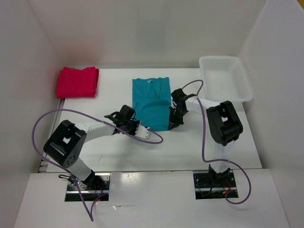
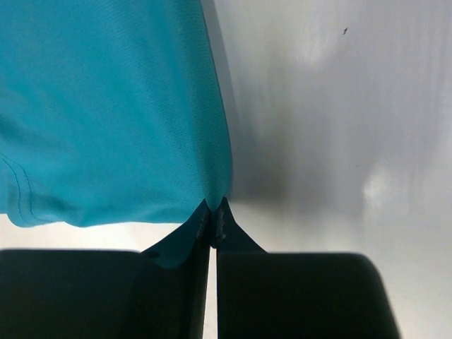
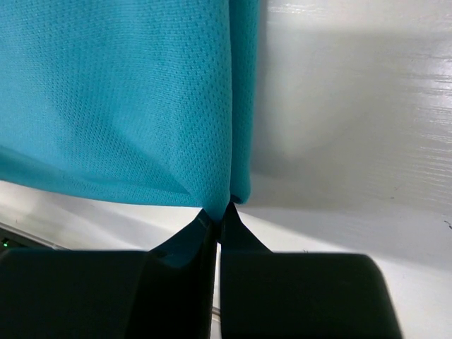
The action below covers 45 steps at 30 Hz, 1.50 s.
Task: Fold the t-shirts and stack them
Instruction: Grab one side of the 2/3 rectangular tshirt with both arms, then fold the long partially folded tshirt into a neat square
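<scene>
Teal t-shirt: lies at the middle of the desk, collar toward the far edge, both sleeves folded in across its front.
Left gripper: jaws pressed together on the teal t-shirt's near left corner, cloth pinched between the tips.
Right gripper: jaws clamped on the near right corner of the same hem.
Red t-shirt: folded, at the far left corner, well apart from the teal one.
Basket: white lattice, far right corner.

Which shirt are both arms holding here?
The teal shirt, mid-table: both jaws are shut on its near corners. The red folded pile lies apart at the far left.
</scene>
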Each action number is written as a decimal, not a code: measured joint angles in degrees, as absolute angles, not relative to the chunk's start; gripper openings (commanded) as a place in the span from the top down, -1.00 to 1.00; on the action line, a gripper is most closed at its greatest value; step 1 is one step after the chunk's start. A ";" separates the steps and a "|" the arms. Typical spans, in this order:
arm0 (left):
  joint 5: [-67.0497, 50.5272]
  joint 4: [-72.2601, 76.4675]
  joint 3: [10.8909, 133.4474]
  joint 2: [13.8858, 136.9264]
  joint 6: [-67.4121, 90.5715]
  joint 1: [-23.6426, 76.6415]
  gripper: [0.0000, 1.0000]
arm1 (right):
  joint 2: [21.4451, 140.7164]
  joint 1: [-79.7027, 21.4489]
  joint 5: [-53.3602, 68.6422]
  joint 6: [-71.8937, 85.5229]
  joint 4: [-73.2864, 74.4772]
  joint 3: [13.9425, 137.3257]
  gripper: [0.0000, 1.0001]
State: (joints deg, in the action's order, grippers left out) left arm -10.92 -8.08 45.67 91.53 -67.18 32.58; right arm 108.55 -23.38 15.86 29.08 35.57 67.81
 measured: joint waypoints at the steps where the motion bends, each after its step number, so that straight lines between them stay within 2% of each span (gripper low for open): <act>1: -11.03 -8.99 45.89 91.18 -66.59 32.58 0.90 | 108.42 -23.38 15.88 28.93 35.68 67.77 0.99; 6: -11.84 -14.90 46.78 87.79 -60.62 33.56 0.92 | 105.49 -24.71 15.81 28.36 37.47 65.04 0.99; 19: -12.60 -34.83 49.91 78.41 -47.27 39.22 0.92 | 90.85 -36.64 16.58 31.24 48.14 59.61 0.99; 28: -17.78 -46.74 62.22 72.71 -41.12 40.10 0.99 | 77.84 -37.56 18.28 35.11 62.59 67.20 0.99; 34: -20.80 -47.33 66.28 73.80 -36.56 36.84 0.99 | 79.75 -36.07 17.87 34.26 65.98 70.61 0.99; 40: -22.15 -41.39 70.65 80.31 -31.57 28.88 0.99 | 84.47 -26.48 17.80 29.89 65.91 75.96 0.99; 45: -22.76 -35.92 71.79 86.52 -28.51 26.37 0.99 | 89.14 -22.98 19.18 26.50 63.16 76.88 0.99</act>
